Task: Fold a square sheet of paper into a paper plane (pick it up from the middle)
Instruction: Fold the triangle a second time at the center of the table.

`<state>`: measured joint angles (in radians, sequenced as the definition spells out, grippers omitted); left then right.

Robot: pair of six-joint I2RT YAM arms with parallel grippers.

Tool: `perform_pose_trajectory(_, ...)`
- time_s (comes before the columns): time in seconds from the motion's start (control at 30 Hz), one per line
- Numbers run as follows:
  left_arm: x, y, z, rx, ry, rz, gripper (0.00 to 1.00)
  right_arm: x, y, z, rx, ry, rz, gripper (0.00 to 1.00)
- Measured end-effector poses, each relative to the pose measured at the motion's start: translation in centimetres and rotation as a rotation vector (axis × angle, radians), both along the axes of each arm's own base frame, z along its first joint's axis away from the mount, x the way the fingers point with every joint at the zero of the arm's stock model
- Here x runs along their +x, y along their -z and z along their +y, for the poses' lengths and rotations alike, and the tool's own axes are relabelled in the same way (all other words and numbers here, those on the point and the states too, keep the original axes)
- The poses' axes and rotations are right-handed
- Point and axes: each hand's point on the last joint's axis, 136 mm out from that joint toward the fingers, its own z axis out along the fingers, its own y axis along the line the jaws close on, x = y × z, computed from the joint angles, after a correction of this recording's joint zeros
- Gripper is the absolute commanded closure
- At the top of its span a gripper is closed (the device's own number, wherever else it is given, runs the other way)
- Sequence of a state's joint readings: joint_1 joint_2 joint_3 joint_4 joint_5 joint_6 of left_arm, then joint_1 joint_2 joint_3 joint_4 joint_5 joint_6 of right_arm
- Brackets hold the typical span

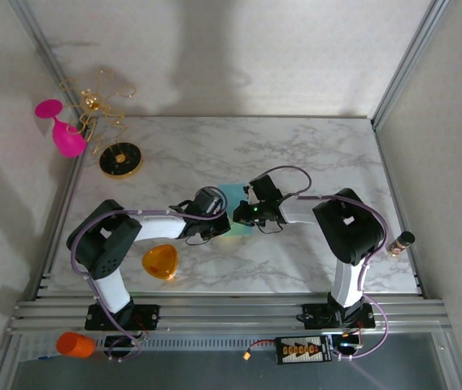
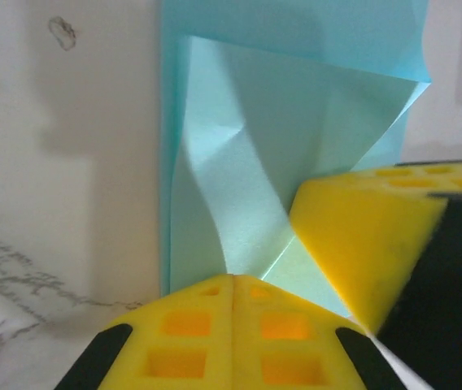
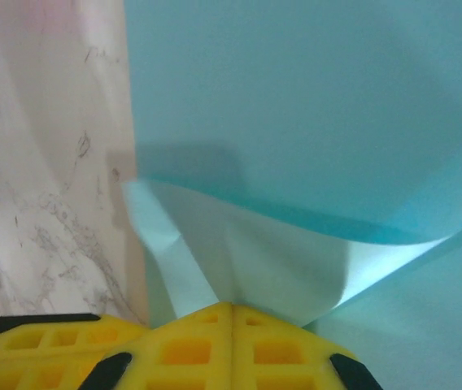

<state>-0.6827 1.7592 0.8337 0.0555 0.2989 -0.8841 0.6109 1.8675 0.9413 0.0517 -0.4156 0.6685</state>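
The square sheet of paper lies at the table's middle, teal with paler folded flaps; no finished paper plane is seen. My left gripper and right gripper meet tip to tip over it. In the left wrist view the left gripper is shut, its tips down where the flaps converge, with the right gripper's yellow pad beside it on the right flap. In the right wrist view the right gripper is shut on a raised pale flap of the sheet, which curls over at the right.
An orange rounded-triangle piece lies near the left arm. A pink glass and a gold wire stand on a black base sit at the back left. A small bottle stands at the right edge, an orange cup below the front rail.
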Motion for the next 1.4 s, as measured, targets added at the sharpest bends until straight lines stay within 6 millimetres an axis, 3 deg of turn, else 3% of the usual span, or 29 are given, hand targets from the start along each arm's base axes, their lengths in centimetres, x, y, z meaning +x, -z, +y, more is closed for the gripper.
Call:
perform_pose_trajectory(0.43,0.0,0.0,0.0,-0.007,0.001,-0.009,1.00,5.5,-0.1,-5.3,-0.026,0.156,-0.036,1.00)
perform_pose_trajectory(0.6,0.0,-0.1,0.0,-0.007,0.001,-0.009,1.00,7.0,-1.3,-7.1,-0.069,0.202,-0.105,1.00)
perform_pose_trajectory(0.77,0.0,-0.1,0.0,-0.004,0.001,-0.006,1.00,6.2,-3.9,-4.9,-0.035,0.142,-0.170,1.00)
perform_pose_trajectory(0.97,0.0,-0.1,0.0,0.004,0.007,-0.002,0.99,3.0,-3.1,-1.1,-0.002,0.019,-0.130,1.00)
perform_pose_trajectory(1.17,-0.1,-0.1,0.1,0.017,0.016,0.004,0.99,2.3,-0.3,-0.8,-0.043,-0.001,-0.063,1.00)
perform_pose_trajectory(1.4,-0.5,-0.4,-0.1,0.021,0.034,0.034,0.94,2.6,0.0,-1.0,-0.069,0.008,-0.054,1.00)
